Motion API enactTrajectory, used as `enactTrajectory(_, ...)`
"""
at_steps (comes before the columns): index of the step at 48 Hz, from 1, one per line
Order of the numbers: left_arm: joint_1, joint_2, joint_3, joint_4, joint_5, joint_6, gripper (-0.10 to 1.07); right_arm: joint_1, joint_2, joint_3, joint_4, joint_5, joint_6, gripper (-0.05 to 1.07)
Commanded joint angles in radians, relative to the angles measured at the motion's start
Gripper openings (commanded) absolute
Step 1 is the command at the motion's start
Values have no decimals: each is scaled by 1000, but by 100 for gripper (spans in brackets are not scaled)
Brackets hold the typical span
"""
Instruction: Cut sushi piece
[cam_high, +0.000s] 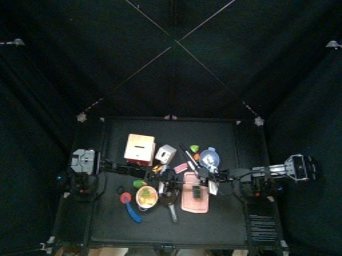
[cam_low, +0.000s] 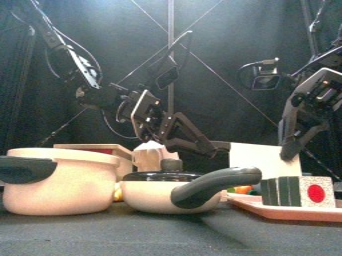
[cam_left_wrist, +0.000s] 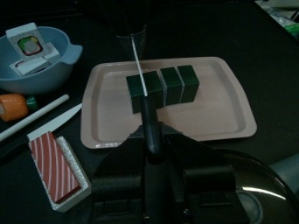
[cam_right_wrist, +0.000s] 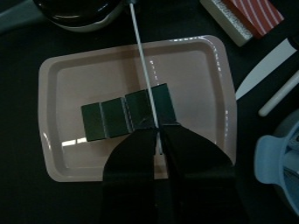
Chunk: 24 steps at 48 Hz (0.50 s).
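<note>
Left wrist view looks down on a dark green seaweed-wrapped sushi roll (cam_left_wrist: 162, 86) lying across the middle of a pink rectangular plastic tray (cam_left_wrist: 228, 105). The left gripper (cam_left_wrist: 149, 166) holds the black handle of a thin steel-bladed knife (cam_left_wrist: 138, 66), whose blade crosses the roll at one end. In the right wrist view the right gripper (cam_right_wrist: 158, 149) is pressed together over the roll's edge, gripping the knife's blade. Near the tray sit a blue bowl (cam_left_wrist: 24, 74) and a red-striped block in a white case (cam_left_wrist: 56, 164). From the front, a cream pot (cam_low: 60, 180) stands at the bench's front edge.
</note>
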Motion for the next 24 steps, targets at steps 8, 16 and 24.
enactTrajectory(8,-21,-5,-2,5,14,3,42,-11,29,23,-18,2,-2,32)
enactTrajectory(16,-31,-9,-8,5,14,3,42,-18,21,29,-23,6,-3,32)
enactTrajectory(24,-46,-14,-12,5,14,3,42,-12,23,44,-26,3,-3,32)
